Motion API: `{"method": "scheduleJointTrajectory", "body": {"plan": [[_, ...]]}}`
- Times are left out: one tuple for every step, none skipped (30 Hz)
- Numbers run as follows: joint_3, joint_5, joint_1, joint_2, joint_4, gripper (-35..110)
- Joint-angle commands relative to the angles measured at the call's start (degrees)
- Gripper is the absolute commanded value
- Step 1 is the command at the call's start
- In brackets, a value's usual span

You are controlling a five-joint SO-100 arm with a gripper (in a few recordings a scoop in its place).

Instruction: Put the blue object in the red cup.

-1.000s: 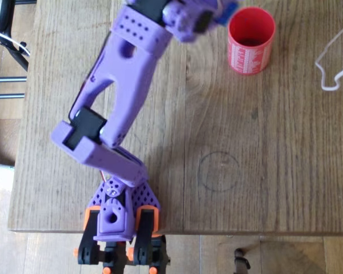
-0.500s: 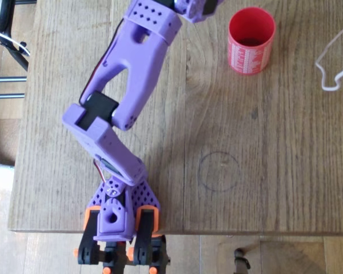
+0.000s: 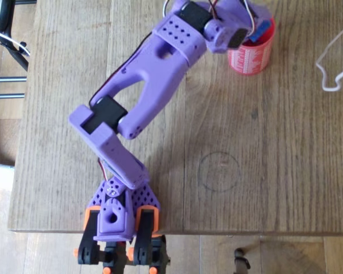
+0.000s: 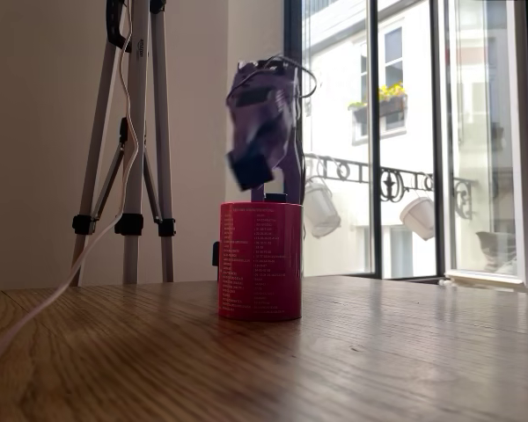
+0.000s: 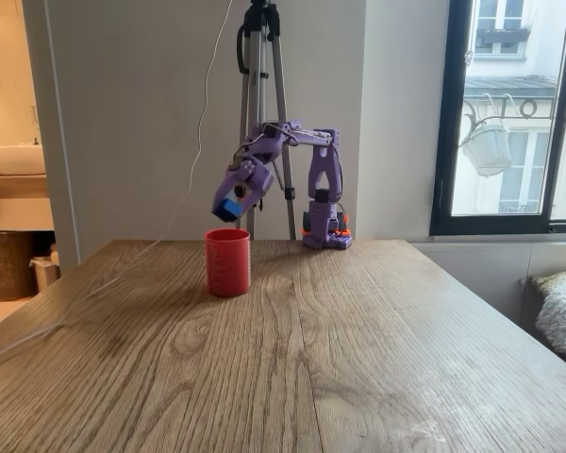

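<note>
Because the gripper [image 3: 256, 29] hangs over the red cup [image 3: 250, 56] with its jaws pinched on the blue object [image 3: 262, 31], the overhead view suggests the main risk is a release too near the rim: the brick sits over the cup's right edge, so it could clip the wall and bounce onto the table [image 3: 263, 148]. The cup's inside is hidden here by the arm. In a fixed view the gripper [image 4: 251, 167] is blurred above the cup [image 4: 260, 260], so a swinging release might tip it. In the other fixed view the brick [image 5: 229, 209] is held clear above the cup [image 5: 227, 262], not yet inside; whether the cup holds anything cannot be told.
</note>
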Motion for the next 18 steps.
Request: {"method": "scheduleJointTrajectory", "body": {"plan": [[1.4, 1.1, 1.1, 5.3, -3.3, 1], [1.3, 1.0, 1.1, 5.3, -3.3, 1], [1.2, 0.7, 1.1, 5.3, -3.3, 1], [1.0, 0.6, 1.0, 5.3, -3.3, 1], [0.9, 0.3, 0.8, 5.3, -3.3, 1], [0.7, 0.1, 0.6, 5.3, -3.3, 1], [0.7, -0.3, 0.5, 5.2, -3.3, 1], [0.7, -1.0, 0.4, 5.1, -3.3, 1], [0.6, -1.9, 0.3, 5.0, -3.3, 1], [0.4, -2.0, 0.1, 4.9, -2.0, 21], [0.3, -1.9, 0.0, 4.9, -1.1, 38], [0.3, -2.1, 0.0, 5.0, -0.8, 43], [0.2, -2.2, 0.0, 5.0, -0.4, 46], [0.1, -2.4, -0.1, 5.0, -0.2, 50], [0.1, -3.3, -0.3, 4.9, -0.2, 50], [0.1, -4.1, -0.5, 4.7, -0.2, 51], [0.1, -4.6, -0.7, 4.7, -0.2, 51], [0.1, -4.9, -0.9, 4.6, -0.2, 51]]}}
